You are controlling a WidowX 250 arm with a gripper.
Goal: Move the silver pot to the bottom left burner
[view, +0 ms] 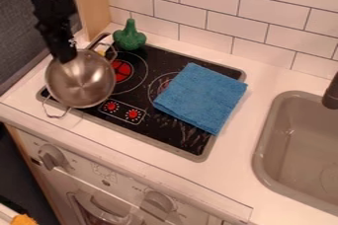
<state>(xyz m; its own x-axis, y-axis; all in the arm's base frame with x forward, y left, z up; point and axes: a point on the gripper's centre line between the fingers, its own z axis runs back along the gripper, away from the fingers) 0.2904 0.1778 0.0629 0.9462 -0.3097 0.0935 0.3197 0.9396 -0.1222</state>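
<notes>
Step in hand, as I judge it: final placement. The silver pot [80, 80] is over the left end of the toy cooktop [161, 132]. My pincer [66, 58] is at its rim; it is closed on it, holding the pot. Next: align the base with the burner, seat it level, then retract.

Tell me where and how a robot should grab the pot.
Probably by the rim of the pot, from above, at the upper left where the gripper is: the wide mouth is open, so the thin wall looks easy to pinch from inside and outside.
</notes>
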